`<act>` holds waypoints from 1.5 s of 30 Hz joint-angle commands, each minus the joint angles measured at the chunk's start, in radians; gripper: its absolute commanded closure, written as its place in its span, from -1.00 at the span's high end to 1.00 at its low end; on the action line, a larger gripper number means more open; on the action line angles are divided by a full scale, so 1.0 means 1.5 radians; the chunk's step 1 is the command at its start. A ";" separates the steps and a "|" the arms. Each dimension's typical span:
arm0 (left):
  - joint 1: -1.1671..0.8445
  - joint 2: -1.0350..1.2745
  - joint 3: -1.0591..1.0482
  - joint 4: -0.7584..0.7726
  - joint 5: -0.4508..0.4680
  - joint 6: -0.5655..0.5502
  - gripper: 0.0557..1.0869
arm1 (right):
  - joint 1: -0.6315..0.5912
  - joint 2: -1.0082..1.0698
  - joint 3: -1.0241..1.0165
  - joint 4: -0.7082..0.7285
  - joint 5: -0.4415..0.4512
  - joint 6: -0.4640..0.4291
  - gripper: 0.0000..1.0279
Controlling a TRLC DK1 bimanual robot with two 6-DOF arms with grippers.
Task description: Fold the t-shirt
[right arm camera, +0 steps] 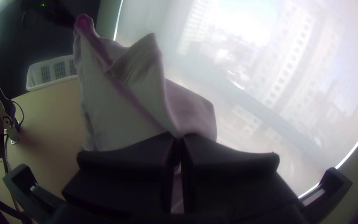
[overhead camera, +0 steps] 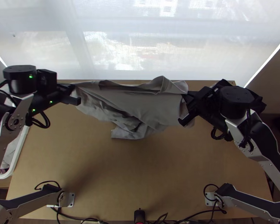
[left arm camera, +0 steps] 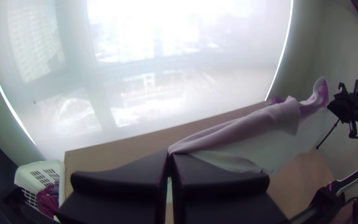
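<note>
My left gripper (overhead camera: 73, 93) is shut on one upper end of the grey t-shirt (overhead camera: 136, 104), at the upper left of the table in the top view. My right gripper (overhead camera: 184, 106) is shut on the other end, right of centre. Between them the cloth hangs stretched, its top edge partly folded over and its lower part bunched. In the left wrist view the left gripper (left arm camera: 170, 155) pinches a corner of the t-shirt (left arm camera: 245, 137). The right wrist view has the right gripper (right arm camera: 179, 139) closed on the t-shirt (right arm camera: 125, 108).
Beyond the wooden table (overhead camera: 140, 179) is a bright window with a sheer blind (overhead camera: 114, 48). A white basket (left arm camera: 38, 176) with dark red cloth stands beside the table's left side. Cables and a small black device (overhead camera: 139, 215) lie along the near edge.
</note>
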 commanded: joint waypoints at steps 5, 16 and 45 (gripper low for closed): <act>0.083 -0.044 0.143 0.028 -0.002 -0.002 -0.93 | 0.154 0.040 0.147 -0.003 0.086 -0.159 -0.95; 0.250 -0.122 0.151 0.084 -0.002 -0.011 -0.93 | 0.291 0.201 0.358 -0.001 0.121 -0.217 -0.95; 0.508 -0.050 0.095 0.317 -0.002 -0.248 -0.93 | 0.373 0.382 0.545 0.070 0.230 -0.307 -0.95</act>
